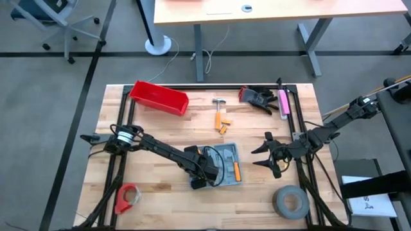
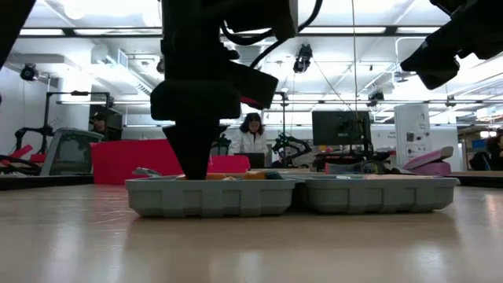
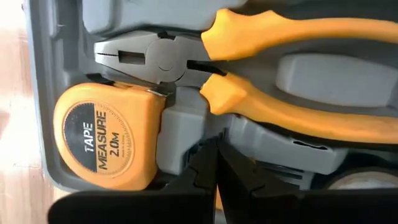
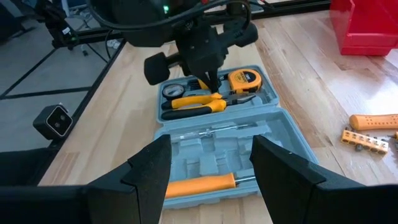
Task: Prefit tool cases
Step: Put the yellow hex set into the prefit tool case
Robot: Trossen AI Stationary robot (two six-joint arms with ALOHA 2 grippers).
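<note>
The case (image 1: 226, 165) is lying open and flat near the middle of the table (image 1: 160, 199), its two halves side by side and its long axis running from the left arm's side toward the right arm's side. The left gripper (image 1: 200, 179) is standing directly over the half nearer its own arm, fingers pressed together and pointing down into the moulded recesses. In the left wrist view its closed fingertips (image 3: 214, 163) are sitting just beside the tape measure (image 3: 102, 138) and below the joint of the pliers (image 3: 249, 68), both already seated; whether the tips are touching the tray cannot be told. The right gripper (image 1: 270, 152) is hovering off the case's other end, just beside it and clear of it, jaws part open and holding nothing. From its wrist view the case (image 4: 217, 134) is lying straight ahead between its fingers, with an orange-handled tool (image 4: 199, 184) in the near half. Loose orange pieces (image 1: 222, 122) and a hammer (image 1: 219, 102) are waiting farther back. Judged from this layout, the left arm is the nearer one for pressing tools home, and the right for fetching.
</note>
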